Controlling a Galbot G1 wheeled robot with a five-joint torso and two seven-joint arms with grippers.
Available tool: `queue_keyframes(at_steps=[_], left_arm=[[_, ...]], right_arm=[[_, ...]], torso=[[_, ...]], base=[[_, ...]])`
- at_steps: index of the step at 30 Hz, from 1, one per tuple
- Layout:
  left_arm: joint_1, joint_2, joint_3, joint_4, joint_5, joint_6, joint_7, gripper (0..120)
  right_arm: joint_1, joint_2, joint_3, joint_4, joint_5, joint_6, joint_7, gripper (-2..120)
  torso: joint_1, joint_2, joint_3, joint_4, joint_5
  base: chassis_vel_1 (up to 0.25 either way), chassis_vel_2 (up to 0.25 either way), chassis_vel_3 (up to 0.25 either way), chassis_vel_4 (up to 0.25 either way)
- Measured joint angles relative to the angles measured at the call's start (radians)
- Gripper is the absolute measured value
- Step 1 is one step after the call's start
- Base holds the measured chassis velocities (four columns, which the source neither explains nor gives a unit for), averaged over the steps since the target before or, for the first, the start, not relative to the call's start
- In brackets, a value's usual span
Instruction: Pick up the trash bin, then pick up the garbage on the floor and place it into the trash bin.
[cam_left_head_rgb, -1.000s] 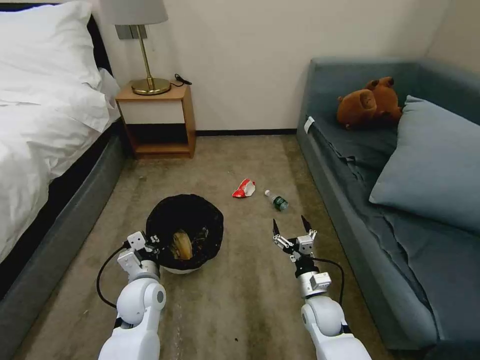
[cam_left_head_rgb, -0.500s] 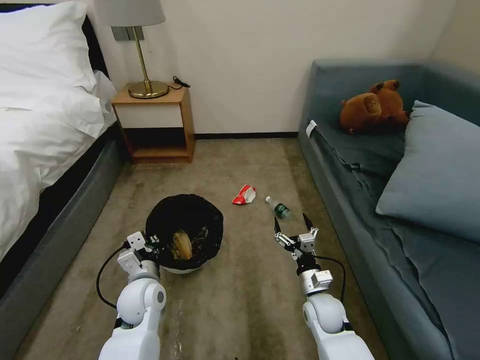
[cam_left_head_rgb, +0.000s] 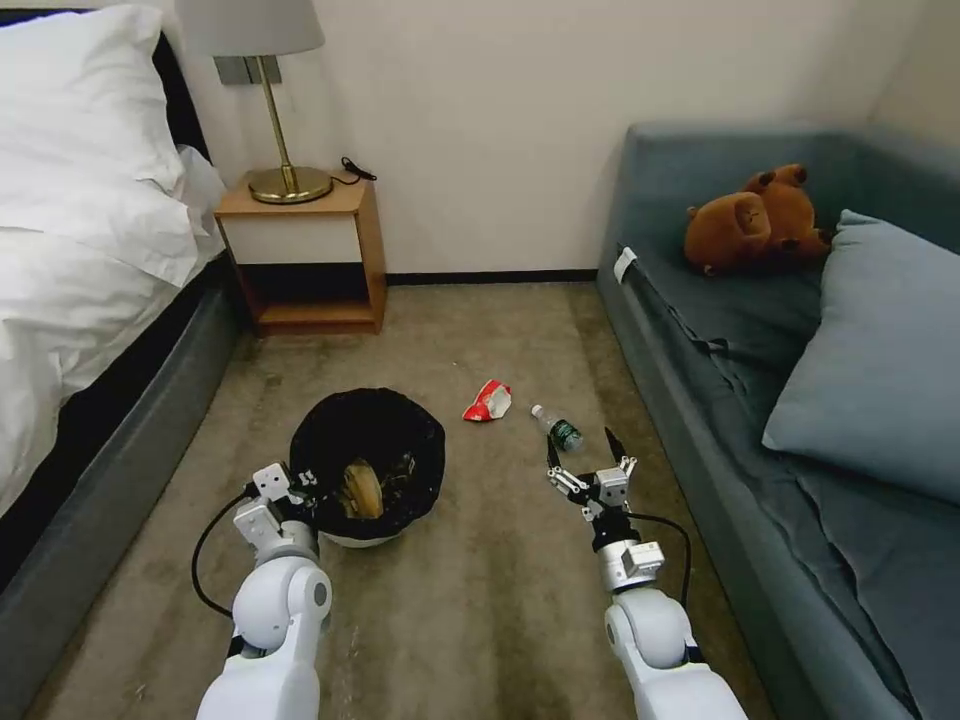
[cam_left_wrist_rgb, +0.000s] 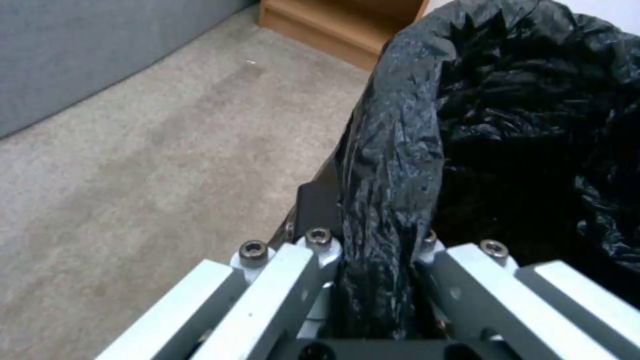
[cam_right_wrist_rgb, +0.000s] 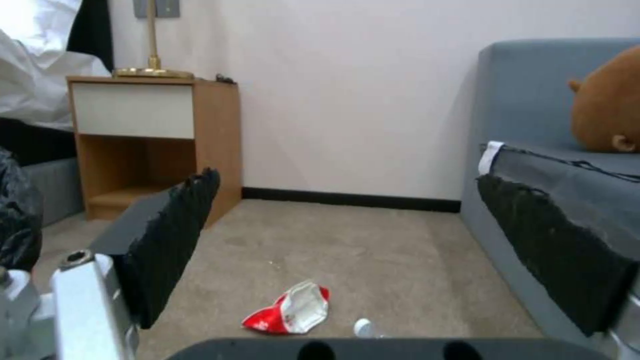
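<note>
The trash bin (cam_left_head_rgb: 368, 465), white with a crinkly black bag, hangs in front of my left arm. My left gripper (cam_left_head_rgb: 300, 482) is shut on its near rim, and in the left wrist view its fingers (cam_left_wrist_rgb: 313, 260) clamp the bag's folded edge (cam_left_wrist_rgb: 390, 165). A crumpled brown paper bag (cam_left_head_rgb: 362, 488) lies inside the bin. On the carpet lie a red-white wrapper (cam_left_head_rgb: 488, 402) and a small clear bottle (cam_left_head_rgb: 557, 428). My right gripper (cam_left_head_rgb: 583, 452) is open just short of the bottle. The right wrist view shows the wrapper (cam_right_wrist_rgb: 290, 312) and the bottle's cap (cam_right_wrist_rgb: 365, 327) between the black pads (cam_right_wrist_rgb: 170, 240).
A bed (cam_left_head_rgb: 90, 260) runs along the left. A wooden nightstand (cam_left_head_rgb: 300, 250) with a brass lamp (cam_left_head_rgb: 285, 150) stands at the far wall. A blue-grey sofa (cam_left_head_rgb: 700, 330) with a pillow (cam_left_head_rgb: 880, 350) and a brown plush toy (cam_left_head_rgb: 755, 220) lines the right. Open carpet lies between them.
The whole view has shifted, so the camera has moved forward. The wrapper and bottle now lie closer to my right gripper. Both grippers keep their state.
</note>
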Motion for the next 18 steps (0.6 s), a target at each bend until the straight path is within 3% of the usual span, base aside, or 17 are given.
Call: queue_keyframes(at_steps=[18], left_arm=[[-0.003, -0.004, 0.001, 0.0, 0.004, -0.002, 0.001, 4]], right_arm=[[-0.001, -0.006, -0.001, -0.016, -0.003, 0.011, -0.002, 97]], torso=[[0.0, 0.0, 0.0, 0.0, 0.0001]], base=[[-0.065, 0.077, 0.071, -0.074]])
